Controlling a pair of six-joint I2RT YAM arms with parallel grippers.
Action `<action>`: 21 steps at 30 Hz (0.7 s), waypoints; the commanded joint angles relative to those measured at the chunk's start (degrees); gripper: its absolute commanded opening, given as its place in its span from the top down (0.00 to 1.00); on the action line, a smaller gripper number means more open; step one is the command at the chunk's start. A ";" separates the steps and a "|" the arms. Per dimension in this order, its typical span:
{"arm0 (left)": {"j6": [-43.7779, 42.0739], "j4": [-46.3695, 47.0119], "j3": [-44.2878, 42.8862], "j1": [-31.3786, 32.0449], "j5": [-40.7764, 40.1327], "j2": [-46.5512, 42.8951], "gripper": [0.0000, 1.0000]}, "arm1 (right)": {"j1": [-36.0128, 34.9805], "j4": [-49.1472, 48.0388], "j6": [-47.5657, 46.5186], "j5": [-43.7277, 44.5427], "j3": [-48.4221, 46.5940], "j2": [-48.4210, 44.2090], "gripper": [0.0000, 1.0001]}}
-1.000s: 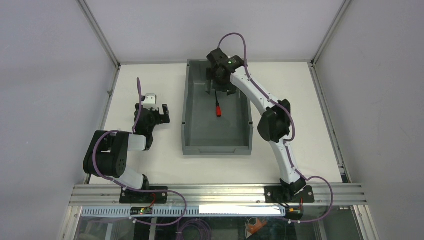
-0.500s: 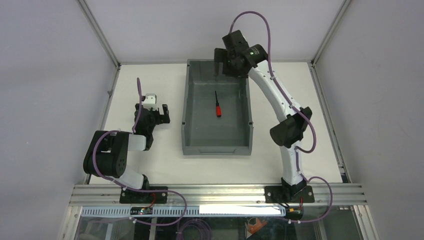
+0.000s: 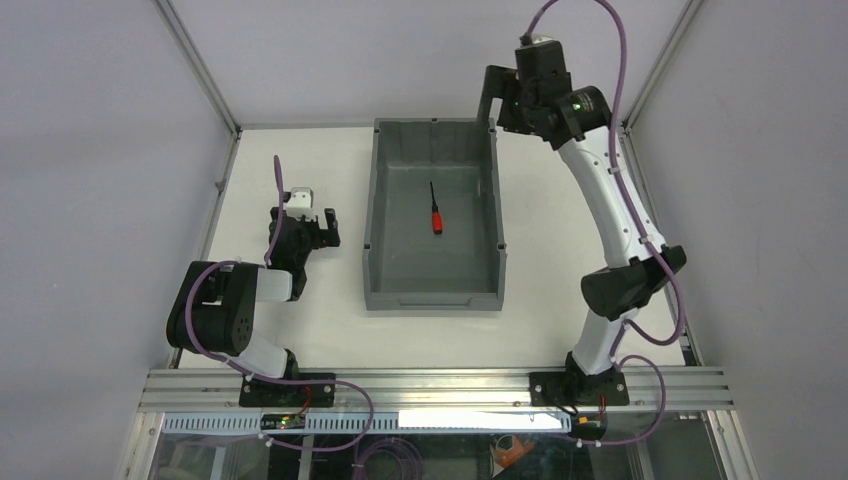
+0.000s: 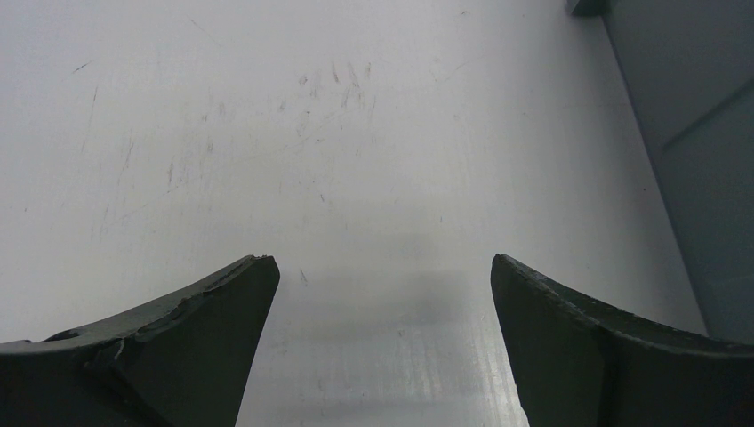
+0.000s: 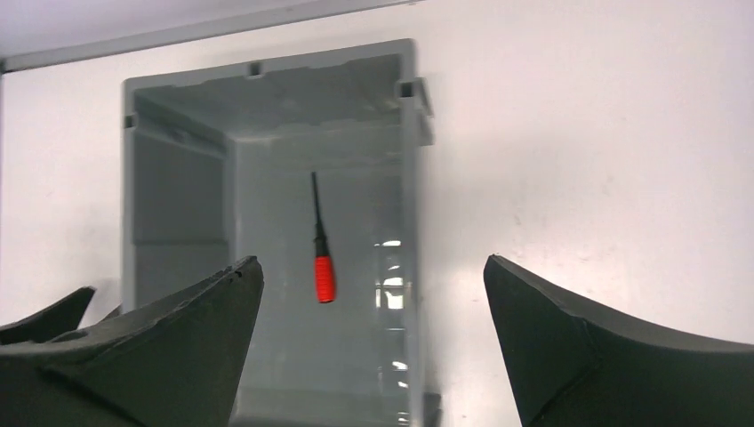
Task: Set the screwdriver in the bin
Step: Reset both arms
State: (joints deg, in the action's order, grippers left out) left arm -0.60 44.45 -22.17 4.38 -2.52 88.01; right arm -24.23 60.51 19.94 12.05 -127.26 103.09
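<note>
The screwdriver (image 3: 436, 211), red handle and thin black shaft, lies flat on the floor of the dark grey bin (image 3: 373, 210) near its middle. It also shows in the right wrist view (image 5: 321, 251), inside the bin (image 5: 178, 205). My right gripper (image 3: 493, 98) is open and empty, raised high above the bin's far right corner; in its own view the gripper (image 5: 373, 271) frames the bin from above. My left gripper (image 3: 312, 222) is open and empty, low over the table left of the bin; its own view shows the gripper (image 4: 382, 267) over bare table.
The white table (image 3: 280, 300) is boxed in by grey walls with metal corner posts (image 3: 195, 65). An aluminium rail (image 3: 430, 385) runs along the near edge. The bin's left wall shows at the right of the left wrist view (image 4: 702, 178).
My right gripper has risen out of the bin and swung up and to the right, leaving the screwdriver lying on the bin floor. The left arm has not moved.
</note>
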 commanded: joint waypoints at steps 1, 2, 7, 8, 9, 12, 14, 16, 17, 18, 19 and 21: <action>0.50 1.60 0.20 -0.60 0.90 -1.79 0.01 | 4.09 -6.44 -2.25 1.77 6.32 -5.70 0.01; 0.48 1.61 0.20 -0.60 0.87 -1.79 0.01 | 5.27 -7.17 -2.33 1.73 8.06 -6.64 0.01; 0.49 1.61 0.20 -0.58 0.87 -1.84 0.01 | 10.47 -11.53 -3.63 1.46 17.04 -11.67 0.01; 0.50 1.63 0.20 -0.60 0.86 -1.79 0.01 | 11.30 -12.54 -3.86 1.48 19.61 -12.63 0.01; 0.48 1.61 0.20 -0.60 0.85 -1.79 0.01 | 12.22 -13.52 -4.09 1.48 21.45 -13.52 0.01; 0.44 1.58 0.20 -0.60 0.85 -1.86 0.01 | 14.58 -17.10 -4.47 1.48 27.64 -15.82 0.01; 0.51 1.63 0.20 -0.60 0.85 -1.81 0.01 | 15.76 -19.61 -4.71 1.52 31.75 -17.29 0.01; 0.44 1.64 0.20 -0.60 0.85 -1.79 0.01 | 16.66 -22.39 -4.63 1.70 36.23 -18.83 0.01; 0.48 1.59 0.20 -0.60 0.85 -1.79 0.01 | 17.01 -23.90 -4.52 1.89 38.41 -19.45 0.01; 0.43 1.62 0.20 -0.60 0.85 -1.84 0.01 | 17.22 -25.46 -4.40 2.05 40.66 -20.20 0.01; 0.50 1.65 0.20 -0.60 0.85 -1.79 0.01 | 17.43 -27.16 -4.39 2.06 42.69 -20.90 0.01; 0.45 1.56 0.20 -0.60 0.85 -1.83 0.01 | 17.61 -30.43 -4.44 2.09 46.80 -22.02 0.01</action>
State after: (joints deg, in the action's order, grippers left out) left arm -0.60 44.45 -22.17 4.38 -2.52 88.01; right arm -7.25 40.25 16.10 13.10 -85.95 85.10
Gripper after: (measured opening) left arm 0.992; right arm 0.990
